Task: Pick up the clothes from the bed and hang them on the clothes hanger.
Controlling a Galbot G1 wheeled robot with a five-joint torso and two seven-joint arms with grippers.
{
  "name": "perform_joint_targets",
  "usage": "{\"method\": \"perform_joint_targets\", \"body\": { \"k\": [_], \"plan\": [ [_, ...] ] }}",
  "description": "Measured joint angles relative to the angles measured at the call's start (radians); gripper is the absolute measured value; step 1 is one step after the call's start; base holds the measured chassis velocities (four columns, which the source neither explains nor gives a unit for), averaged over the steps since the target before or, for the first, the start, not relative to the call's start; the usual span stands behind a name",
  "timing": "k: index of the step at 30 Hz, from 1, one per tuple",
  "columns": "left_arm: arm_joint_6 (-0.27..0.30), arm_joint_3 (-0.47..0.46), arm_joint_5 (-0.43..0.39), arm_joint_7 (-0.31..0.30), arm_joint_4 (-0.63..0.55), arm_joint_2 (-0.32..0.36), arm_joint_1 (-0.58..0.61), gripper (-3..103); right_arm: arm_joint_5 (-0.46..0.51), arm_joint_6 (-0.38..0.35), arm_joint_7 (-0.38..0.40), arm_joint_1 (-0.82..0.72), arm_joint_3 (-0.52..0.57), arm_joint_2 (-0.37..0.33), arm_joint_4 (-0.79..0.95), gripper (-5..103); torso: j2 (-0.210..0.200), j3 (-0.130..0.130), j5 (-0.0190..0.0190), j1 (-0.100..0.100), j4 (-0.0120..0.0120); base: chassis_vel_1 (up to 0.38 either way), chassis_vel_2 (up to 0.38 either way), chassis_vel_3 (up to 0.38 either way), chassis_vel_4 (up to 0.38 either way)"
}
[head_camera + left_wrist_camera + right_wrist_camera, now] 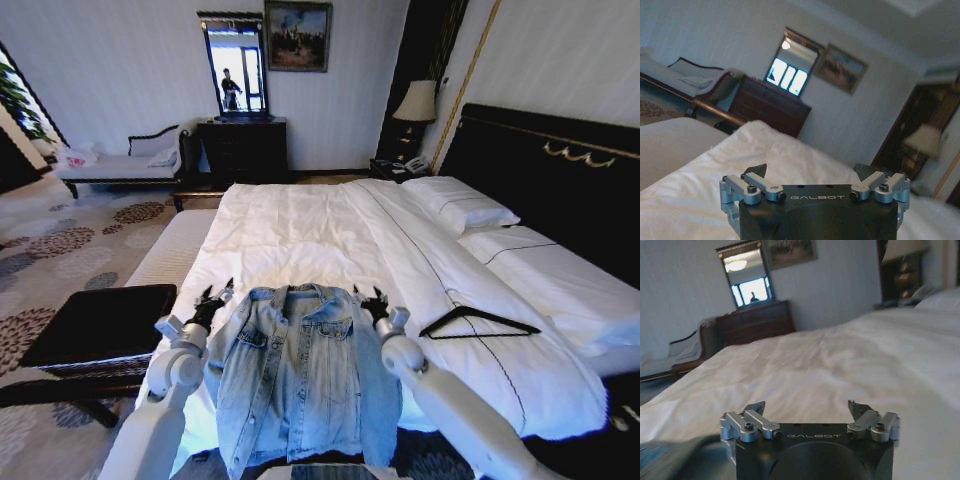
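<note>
Nothing of the task is done yet, as far as I can see. Denim jacket (300, 375) lies flat on the foot end of the bed (330, 235), front up, collar toward the dresser, hem hanging over the near edge of the duvet. Black coat hanger (478, 323) lies on the duvet off to the robot's right of the jacket, clearly apart from it, hook pointing toward the pillows. Jacket is not on the hanger and nothing is lifted.

Left tool (212, 300) sits just beside the jacket's left shoulder, right tool (373, 301) just beside the right shoulder, one either side of the collar. Both are spread wide and empty; the wrist views show the jaws apart with only white duvet ahead of them. A strip of blue denim shows at the edge of the right wrist view, close by the right tool (807, 412). Left tool (812, 172) looks out over bare bedding toward the dresser.

My read: arms are moving fast with the jaws opening, pre-grasp stage. Left to do: grip the jacket, lift it off the bed, get the hanger, thread the shoulders over it. Whether either tool touches fabric, I cannot tell.
</note>
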Motion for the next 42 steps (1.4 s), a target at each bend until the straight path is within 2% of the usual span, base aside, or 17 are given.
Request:
{"method": "perform_joint_targets", "body": {
  "k": [2, 4, 5, 9, 12, 14, 18, 24, 29, 33, 38, 42],
  "plan": [
    [0.004, -0.078, -0.05, 0.004, -0.124, -0.043, 0.078, 100, 0.047, -0.002, 0.004, -0.028, -0.041, 0.006, 0.017, 99, 0.0, 0.0, 0.0002, 0.0, 0.0005, 0.0, 0.0, 0.0, 0.0],
    [-0.008, -0.124, -0.057, 0.026, -0.218, -0.071, 0.123, 100, 0.081, -0.002, 0.004, -0.031, -0.08, 0.012, 0.012, 100, 0.0, 0.0, 0.0001, 0.0, 0.001, 0.0, 0.0, 0.0, 0.0],
    [-0.008, -0.124, -0.057, 0.026, -0.218, -0.071, 0.123, 100, 0.081, -0.002, 0.004, -0.031, -0.08, 0.012, 0.012, 100, 0.0, 0.0, 0.0001, 0.0, 0.001, 0.0, 0.0, 0.0, 0.0],
    [-0.025, -0.172, -0.05, 0.053, -0.35, -0.077, 0.152, 100, 0.095, -0.02, 0.02, 0.007, -0.177, 0.039, -0.052, 100, 0.0, 0.0, -0.0001, 0.0, 0.0003, 0.0, 0.0, 0.0, 0.0],
    [-0.024, -0.178, -0.048, 0.053, -0.377, -0.074, 0.159, 100, 0.088, -0.032, 0.05, 0.032, -0.229, 0.064, -0.086, 100, 0.0, 0.0, 0.0002, 0.0, 0.0003, 0.0, 0.0, 0.0, 0.0],
    [-0.021, -0.18, -0.043, 0.051, -0.383, -0.077, 0.165, 100, 0.05, -0.058, 0.099, 0.058, -0.287, 0.093, -0.122, 100, 0.0, 0.0, -0.0001, 0.0, 0.0002, 0.0, 0.0, 0.0, 0.0],
    [-0.014, -0.18, -0.035, 0.035, -0.371, -0.082, 0.166, 100, -0.006, -0.086, 0.15, 0.083, -0.348, 0.133, -0.165, 100, 0.0, 0.0, -0.0001, 0.0, 0.0003, 0.0, 0.0, 0.0, 0.0],
    [-0.011, -0.179, -0.011, 0.027, -0.348, -0.08, 0.166, 100, -0.056, -0.1, 0.163, 0.104, -0.395, 0.155, -0.189, 100, 0.0, 0.0, -0.0002, 0.0, 0.0003, 0.0, 0.0, 0.0, 0.0],
    [-0.007, -0.171, -0.001, 0.018, -0.332, -0.077, 0.163, 100, -0.182, -0.149, 0.213, 0.109, -0.424, 0.163, -0.237, 100, 0.0, 0.0, 0.0, 0.0, 0.0002, 0.0, 0.0, 0.0, 0.0],
    [-0.006, -0.16, 0.022, 0.016, -0.324, -0.084, 0.163, 100, -0.188, -0.161, 0.226, 0.099, -0.43, 0.157, -0.233, 100, 0.0, 0.0, 0.0, 0.0, 0.0001, 0.0, 0.0, 0.0, 0.0],
    [-0.006, -0.156, 0.034, 0.013, -0.318, -0.093, 0.169, 100, -0.176, -0.123, 0.197, 0.095, -0.429, 0.173, -0.205, 100, 0.0, 0.0, 0.0, 0.0, 0.0002, 0.0, 0.0, 0.0, 0.0],
    [-0.006, -0.156, 0.035, 0.006, -0.316, -0.097, 0.171, 100, -0.184, -0.128, 0.195, 0.101, -0.441, 0.184, -0.199, 100, 0.0, 0.0, 0.0, 0.0, 0.0004, 0.0, 0.0, 0.0, 0.0]
  ]
}}
